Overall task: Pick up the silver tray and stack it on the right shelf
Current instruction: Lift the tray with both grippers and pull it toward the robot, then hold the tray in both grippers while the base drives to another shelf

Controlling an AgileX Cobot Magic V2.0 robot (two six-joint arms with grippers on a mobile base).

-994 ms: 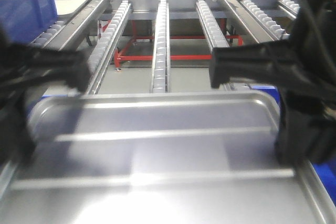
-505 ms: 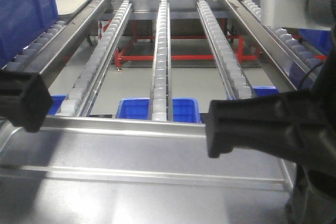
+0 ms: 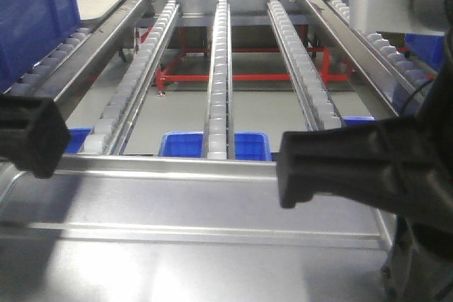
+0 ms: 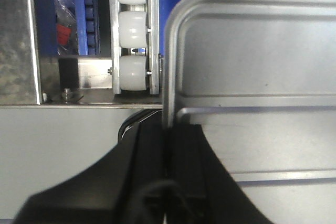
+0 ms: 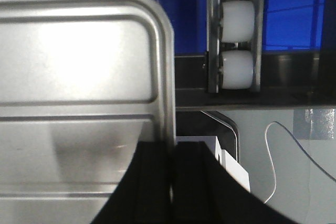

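The silver tray [image 3: 198, 245] fills the bottom of the front view, with its far rim lying across the near ends of the right shelf's roller lanes [image 3: 218, 68]. My left gripper [image 3: 28, 136] is shut on the tray's left rim and my right gripper [image 3: 333, 167] on its right rim. In the left wrist view the black fingers of the gripper [image 4: 168, 129] pinch the rim of the tray [image 4: 252, 51], whose corner reaches past the end rollers [image 4: 131, 72]. The right wrist view mirrors this: gripper [image 5: 170, 148], tray [image 5: 79, 51], rollers [image 5: 239, 66].
Blue bins [image 3: 248, 145] sit below the shelf's front end, and a red frame [image 3: 241, 76] stands under it. A blue crate [image 3: 35, 19] stands on the left lane. A duller grey tray [image 3: 95, 6] lies far back left. A white box [image 5: 231, 166] and a cable lie below the right gripper.
Since a second ago both grippers and the tray have come nearer in the front view, uncovering the blue bins. Over the last half second almost nothing has moved.
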